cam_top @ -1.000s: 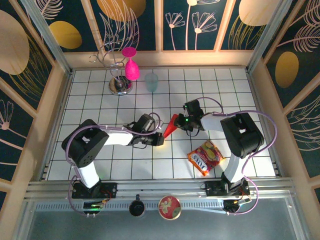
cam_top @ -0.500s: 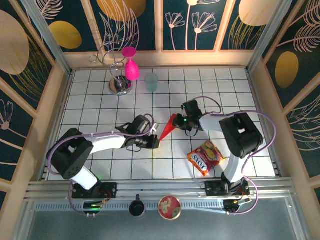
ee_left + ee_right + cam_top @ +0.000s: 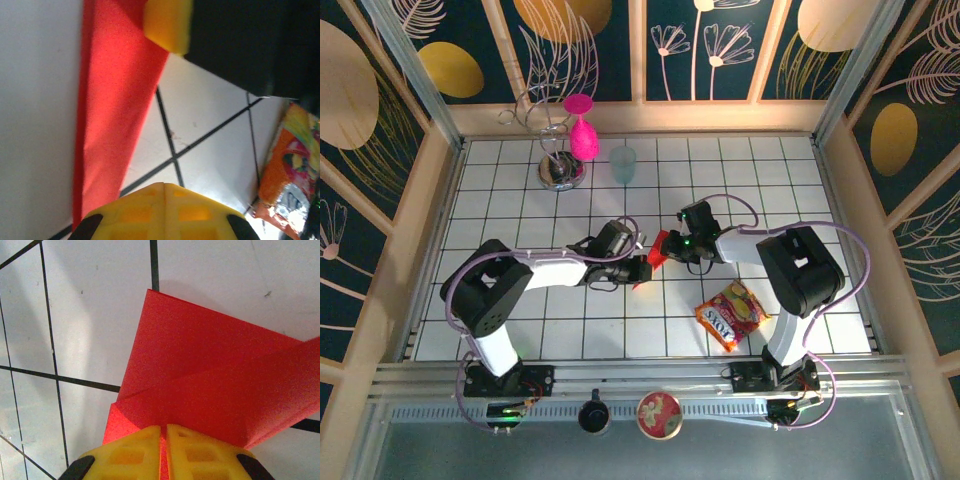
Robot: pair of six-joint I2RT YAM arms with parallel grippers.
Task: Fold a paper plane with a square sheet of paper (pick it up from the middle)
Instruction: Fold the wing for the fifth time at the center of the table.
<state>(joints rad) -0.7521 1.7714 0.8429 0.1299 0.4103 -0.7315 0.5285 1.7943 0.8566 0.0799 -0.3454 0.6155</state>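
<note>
The square sheet of paper (image 3: 657,250) is bright red and folded into layered flaps, lying mid-table between the two arms. My right gripper (image 3: 164,429) is slightly open at its edge, the yellow fingers not yet pinching it; from above this gripper (image 3: 671,243) sits at the paper's right side. My left gripper (image 3: 165,186) is shut with nothing between its fingers. It hovers just beside the red paper (image 3: 115,100), which runs as a strip to its left. From above, the left gripper (image 3: 641,268) is at the paper's lower left edge.
A red-and-yellow snack packet (image 3: 731,314) lies near the right arm's base. At the back stand a pink goblet (image 3: 582,135) on a wire stand (image 3: 558,170) and a pale cup (image 3: 623,163). Wooden walls ring the white tiled table (image 3: 520,200).
The left gripper has risen a little beside the paper's edge. The red paper now looks shorter and more bunched. The right gripper has shifted slightly left.
</note>
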